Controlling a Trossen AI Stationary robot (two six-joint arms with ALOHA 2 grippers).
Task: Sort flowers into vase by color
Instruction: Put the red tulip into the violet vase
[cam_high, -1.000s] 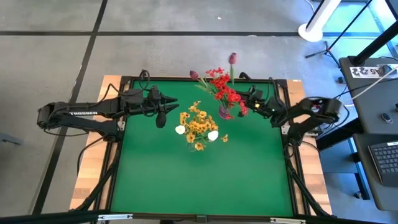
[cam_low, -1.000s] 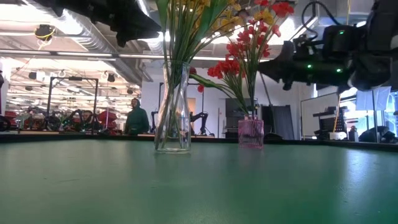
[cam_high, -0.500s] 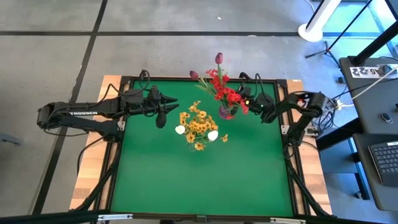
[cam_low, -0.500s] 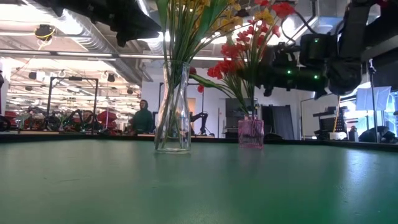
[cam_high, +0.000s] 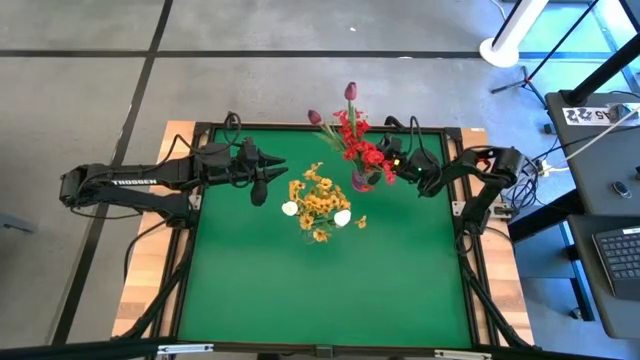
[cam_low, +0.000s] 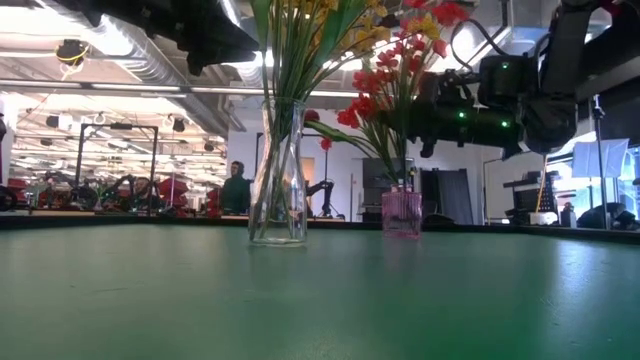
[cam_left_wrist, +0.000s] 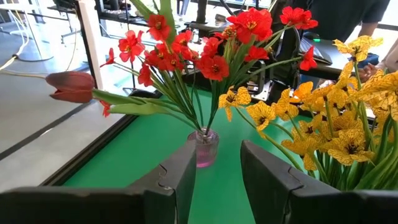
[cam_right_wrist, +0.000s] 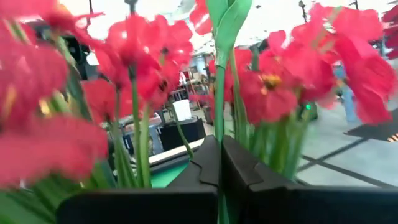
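A small pink vase (cam_high: 362, 181) stands at the table's far middle with red flowers (cam_high: 366, 152) and a dark maroon bud (cam_high: 313, 118). A clear glass vase (cam_low: 278, 190) nearer the centre holds yellow flowers (cam_high: 318, 198) and white tulip buds (cam_high: 290, 209). My right gripper (cam_high: 393, 160) is at the right side of the red bunch, shut on the stem of a maroon-budded flower (cam_high: 351, 92). My left gripper (cam_high: 262, 184) hangs open and empty above the table, left of both vases. My right gripper pinches the flower's thin green stem (cam_right_wrist: 219, 115) between its two fingers, which come about level from the table's right side and lie across it. The stem rises upright past the fingers, with the bud above. Red blossoms hide its lower end.
The green table top (cam_high: 320, 290) lies bare in its near half. Black frame rails (cam_high: 470, 260) edge the table. A person (cam_low: 236, 188) stands in the room far behind the table.
My right gripper has moved toward the table's left, up against the red flowers in the pink vase, rolling slightly and staying shut on the stem. The maroon bud went left with it. In the last half second it has moved only slightly.
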